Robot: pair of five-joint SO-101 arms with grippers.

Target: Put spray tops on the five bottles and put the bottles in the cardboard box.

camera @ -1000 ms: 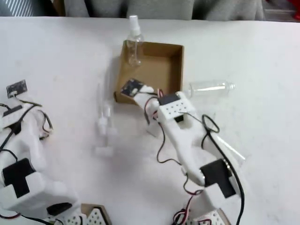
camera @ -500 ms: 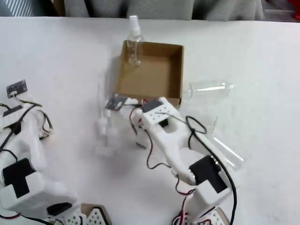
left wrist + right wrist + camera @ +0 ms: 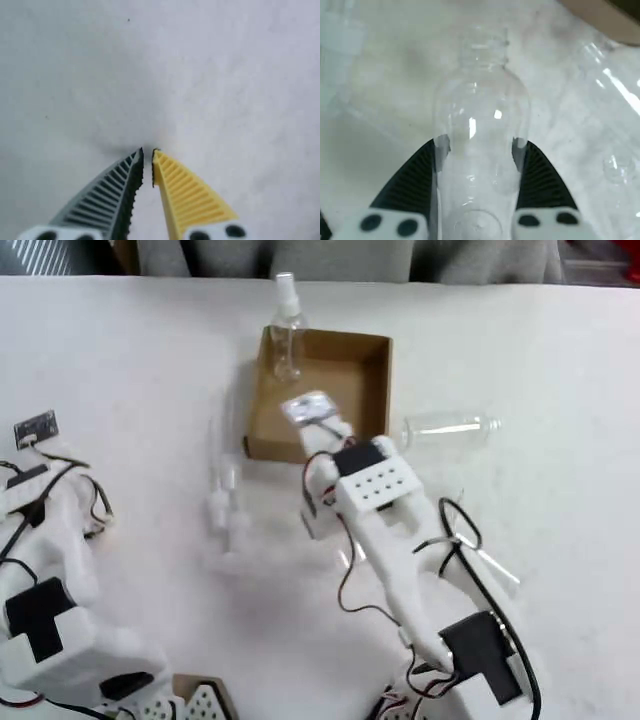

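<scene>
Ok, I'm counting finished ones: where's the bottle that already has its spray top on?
In the high view, the capped bottle stands upright inside the cardboard box, in its far left corner.

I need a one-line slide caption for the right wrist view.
Right tool grips a clear bottle with no spray top; the box lies beyond its neck.
</scene>
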